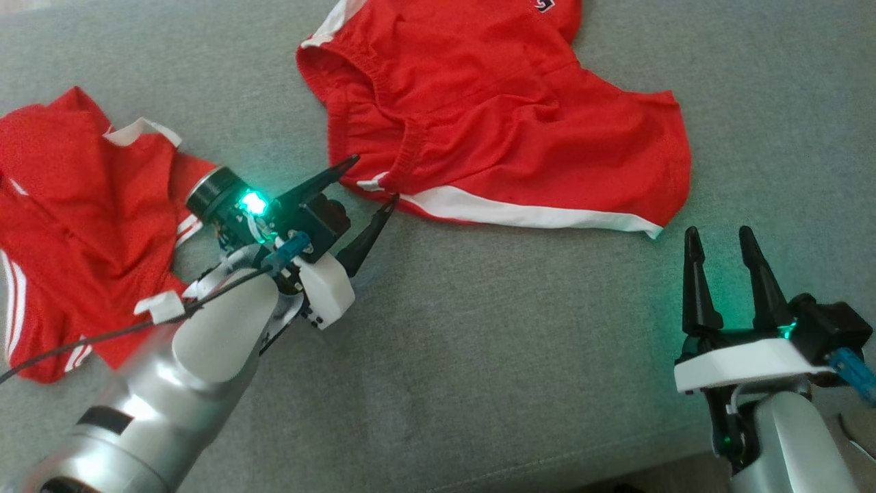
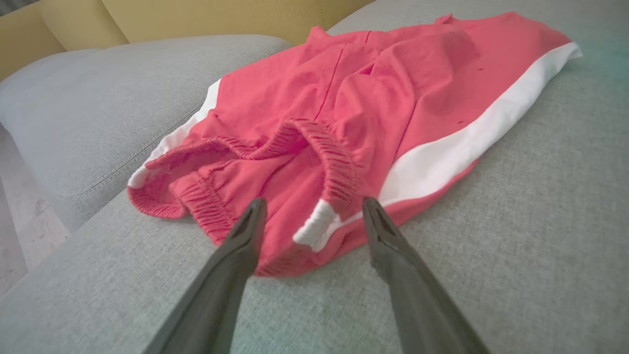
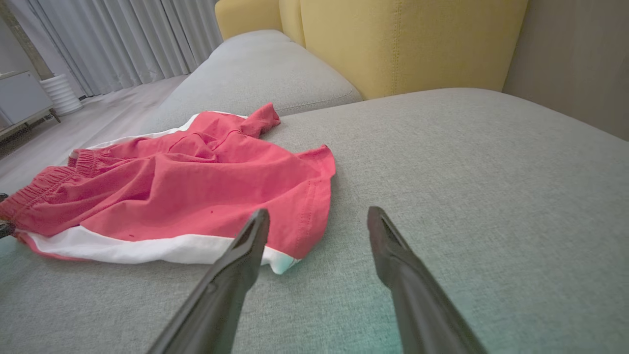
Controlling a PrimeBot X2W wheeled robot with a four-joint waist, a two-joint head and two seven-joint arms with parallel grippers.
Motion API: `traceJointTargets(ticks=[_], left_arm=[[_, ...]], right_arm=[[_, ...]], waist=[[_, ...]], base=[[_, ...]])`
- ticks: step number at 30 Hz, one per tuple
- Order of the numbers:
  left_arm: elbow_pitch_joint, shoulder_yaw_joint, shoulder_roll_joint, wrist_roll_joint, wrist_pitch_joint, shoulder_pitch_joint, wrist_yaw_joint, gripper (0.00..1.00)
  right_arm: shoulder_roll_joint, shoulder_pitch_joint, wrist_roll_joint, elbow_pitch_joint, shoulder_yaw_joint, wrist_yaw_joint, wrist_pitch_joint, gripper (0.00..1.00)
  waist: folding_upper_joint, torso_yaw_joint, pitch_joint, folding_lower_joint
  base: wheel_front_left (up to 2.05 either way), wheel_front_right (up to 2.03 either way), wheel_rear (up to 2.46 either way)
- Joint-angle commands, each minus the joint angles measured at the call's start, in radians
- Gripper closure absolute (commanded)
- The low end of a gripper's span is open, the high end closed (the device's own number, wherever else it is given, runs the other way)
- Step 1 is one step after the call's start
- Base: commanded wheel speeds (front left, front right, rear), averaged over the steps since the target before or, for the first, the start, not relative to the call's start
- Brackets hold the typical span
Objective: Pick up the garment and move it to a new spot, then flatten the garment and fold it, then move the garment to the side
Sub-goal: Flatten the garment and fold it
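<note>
Open grey sofa cushion [image 1: 479, 356] stretches between the grippers; its front edge runs by the right gripper [image 1: 719, 236], jaws apart. A crumpled red jersey [image 1: 61, 226] lies beneath the left arm. The left gripper [image 1: 374, 179], jaws apart, brackets the waistband corner of the rumpled, white-striped red shorts [image 1: 493, 123] at the far middle.

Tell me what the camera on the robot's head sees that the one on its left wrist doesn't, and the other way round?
Head view adds: a second red garment with white stripes, crumpled at the left, and the right gripper, open, near the shorts' corner without touching it.
Left wrist view adds: the yellow backrest, a second grey cushion and a strip of pale floor.
Both share: the red shorts with a white stripe on the grey sofa seat, and the left gripper, open, its fingers either side of the waistband's end.
</note>
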Motion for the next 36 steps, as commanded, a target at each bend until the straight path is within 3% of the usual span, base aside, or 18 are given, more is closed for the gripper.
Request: traceJointTargets(ticks=[1,5,6,8,17,25,36], left_arm=[[-0.009,0.013,0.024,-0.012,-0.013,-0.058,0.002,0.00],[0.013,-0.010,0.012,-0.040,-0.036,-0.076,0.002,0.00],[0.017,-0.014,0.009,-0.051,-0.041,-0.079,0.002,0.18],[0.026,-0.023,0.006,-0.066,-0.049,-0.083,0.002,1.00],[-0.003,-0.050,0.004,-0.242,-0.071,-0.091,0.002,1.00],[-0.046,-0.150,0.045,-0.449,0.021,-0.148,0.002,1.00],[-0.039,-0.222,0.091,-0.546,0.022,-0.193,0.002,1.00]], right_arm=[[-0.006,-0.026,0.008,-0.031,0.024,-0.001,-0.011,0.00],[-0.006,-0.028,0.007,-0.026,0.025,-0.001,-0.011,0.00],[-0.006,-0.029,0.006,-0.024,0.025,-0.001,-0.011,0.00],[-0.006,-0.029,0.002,-0.021,0.025,-0.001,-0.011,0.00],[-0.006,-0.046,-0.024,0.009,0.024,-0.001,-0.011,0.00],[-0.006,-0.123,0.022,0.190,0.068,-0.001,0.016,0.00],[-0.006,-0.212,0.114,0.380,0.145,-0.001,0.018,0.00]], waist=[[0.0000,-0.008,0.005,-0.0001],[0.0000,-0.016,0.008,-0.0001],[0.0000,-0.017,0.009,-0.0001],[0.0000,-0.017,0.007,-0.0001],[0.0000,0.016,-0.017,-0.0001],[0.0000,0.010,-0.044,-0.0001],[0.0000,-0.002,-0.054,-0.0001]], base=[[0.00,0.00,0.00],[0.00,0.00,0.00],[0.00,0.00,0.00],[0.00,0.00,0.00],[0.00,0.00,0.00],[0.00,0.00,0.00],[0.00,0.00,0.00]])
